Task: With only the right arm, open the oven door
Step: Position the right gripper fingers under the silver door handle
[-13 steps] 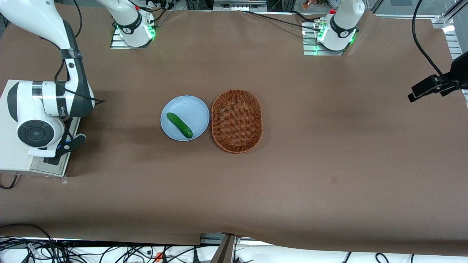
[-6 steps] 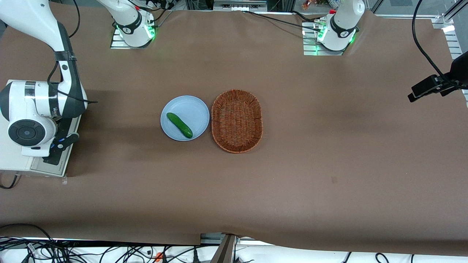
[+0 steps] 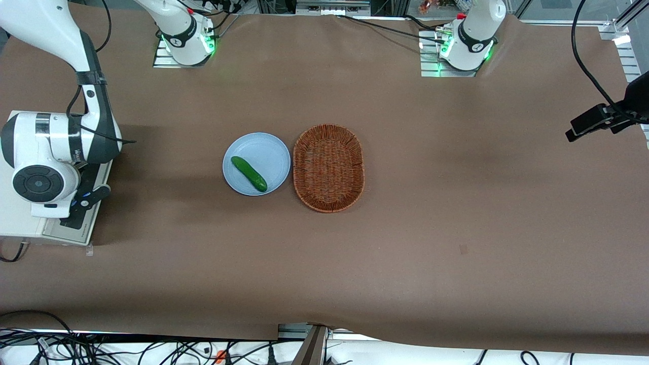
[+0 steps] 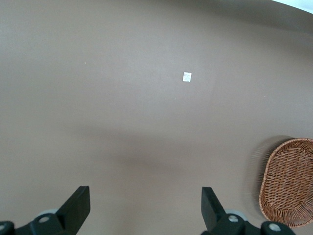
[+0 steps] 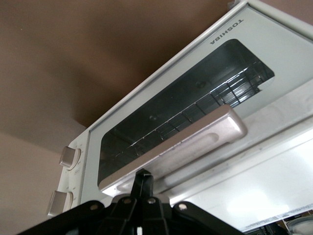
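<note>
— Can we read any lettering at all here?

— One word, in the right wrist view: "TOSHIBA", printed in dark capitals on the pale frame of the oven door (image 5: 186, 117), just beside the dark glass window. It reads upside down to us.

— And on the right arm (image 3: 50, 147)?

— We see small writing on its dark joint section in the front view, but we cannot make it out.

— The hand (image 5: 142, 188) sits just at the door's silver bar handle (image 5: 176, 149); any marking there?

— We find none that we can read.
</note>
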